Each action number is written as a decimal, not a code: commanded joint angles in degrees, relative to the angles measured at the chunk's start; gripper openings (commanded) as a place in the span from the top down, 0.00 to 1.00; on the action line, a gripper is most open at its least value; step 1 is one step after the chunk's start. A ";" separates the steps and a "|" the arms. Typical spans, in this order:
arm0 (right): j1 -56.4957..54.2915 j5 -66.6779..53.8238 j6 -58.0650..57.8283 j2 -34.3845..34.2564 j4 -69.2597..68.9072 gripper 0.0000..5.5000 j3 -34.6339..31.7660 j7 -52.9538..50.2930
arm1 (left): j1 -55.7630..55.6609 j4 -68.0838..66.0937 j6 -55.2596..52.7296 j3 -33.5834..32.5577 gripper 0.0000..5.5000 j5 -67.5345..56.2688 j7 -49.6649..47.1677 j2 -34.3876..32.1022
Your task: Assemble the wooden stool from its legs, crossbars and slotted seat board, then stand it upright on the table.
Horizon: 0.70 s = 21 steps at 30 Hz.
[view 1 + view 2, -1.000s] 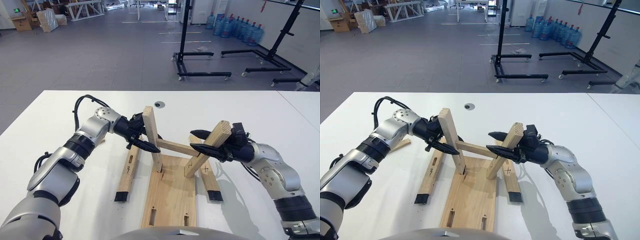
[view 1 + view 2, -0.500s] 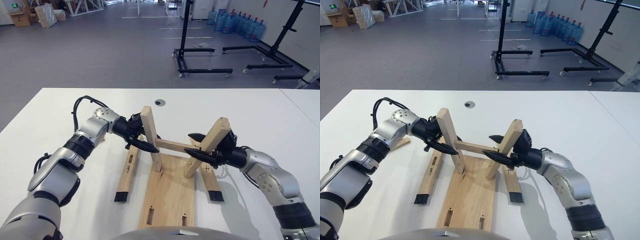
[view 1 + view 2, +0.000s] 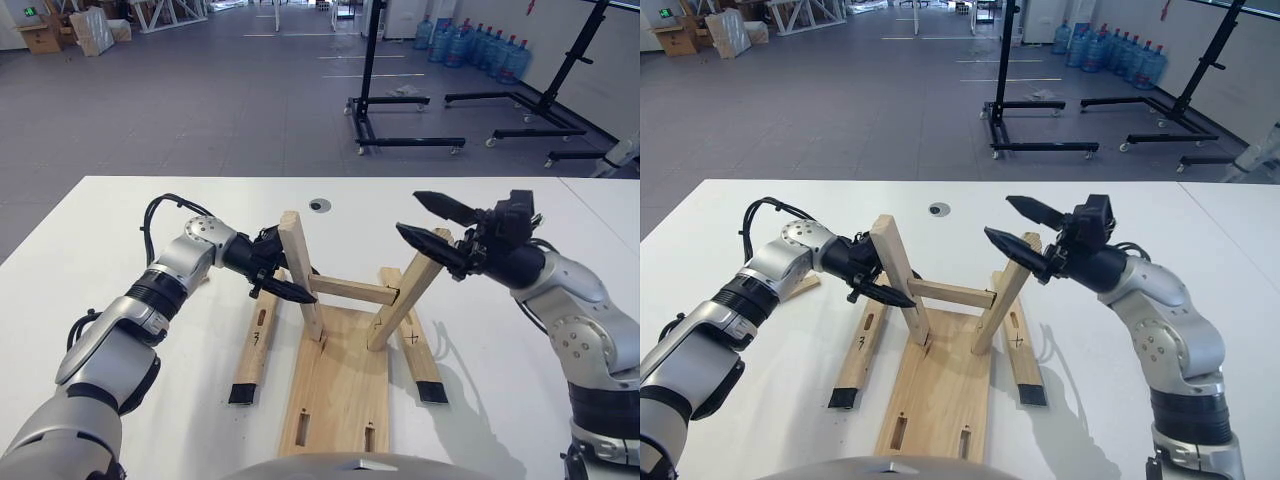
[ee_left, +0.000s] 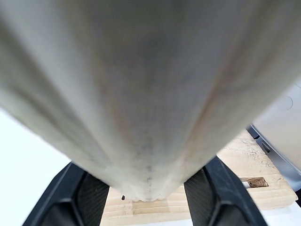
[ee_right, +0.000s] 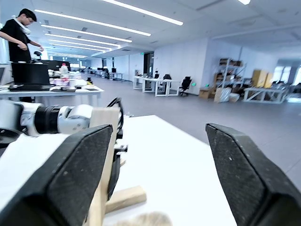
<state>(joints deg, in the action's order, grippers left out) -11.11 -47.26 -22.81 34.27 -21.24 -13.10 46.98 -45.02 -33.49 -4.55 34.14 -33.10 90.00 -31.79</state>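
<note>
My left fingers (image 4: 81, 197) are pinching the left leg (image 3: 311, 318) about halfway up, one pad on each side of the wood. The left gripper (image 3: 303, 284) holds it standing, tilted slightly left, with its foot set in the board (image 3: 335, 392). My right gripper (image 3: 407, 212) is spread wide with nothing between its fingers, and hangs in the air just above and beyond the top of the right leg (image 3: 400, 300). I cannot tell whether the lower finger brushes the wood. That leg also stands in the board and leans to the right. The crossbar (image 3: 350, 290) runs between the two standing legs. The board lies flat on the near part of the table (image 3: 110, 225). Two spare legs lie flat beside it, one to its left (image 3: 254, 345) and one to its right (image 3: 420, 352).
</note>
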 commanded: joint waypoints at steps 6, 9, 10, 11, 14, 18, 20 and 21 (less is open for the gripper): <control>-10.89 7.00 2.92 0.15 -4.36 0.34 0.32 -9.92 | 3.61 -8.03 1.77 4.20 0.62 17.26 -8.35 1.19; -13.05 8.86 2.57 0.42 -7.19 0.34 2.64 -11.28 | 3.98 -9.63 1.65 3.06 0.62 17.53 -10.16 1.58; -13.85 8.87 2.05 0.51 -8.10 0.34 3.15 -11.75 | 4.04 -10.57 1.84 2.67 0.62 17.84 -11.26 1.85; -14.59 8.76 1.49 0.54 -8.73 0.34 3.54 -12.16 | 4.02 -11.41 1.89 2.29 0.62 18.03 -12.22 2.14; -17.37 11.79 -0.59 0.49 -10.31 0.34 6.95 -14.78 | 4.07 -13.74 1.99 1.26 0.62 18.29 -14.47 2.53; -18.16 25.54 -0.60 -0.67 -9.88 0.34 16.94 -20.09 | 4.03 -15.42 2.36 0.91 0.62 18.26 -14.45 2.78; -17.36 35.18 1.15 -2.30 -8.20 0.34 23.76 -23.66 | 4.11 -15.51 2.44 1.18 0.62 18.30 -13.71 2.84; -16.80 38.93 1.89 -2.86 -7.74 0.34 26.16 -25.03 | 3.94 -15.70 2.50 1.39 0.62 18.41 -13.43 3.03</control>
<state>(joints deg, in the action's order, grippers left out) -27.39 -20.72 -22.16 33.12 -30.11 3.97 26.41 -47.49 -42.62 -1.71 30.50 -30.28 82.10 -27.71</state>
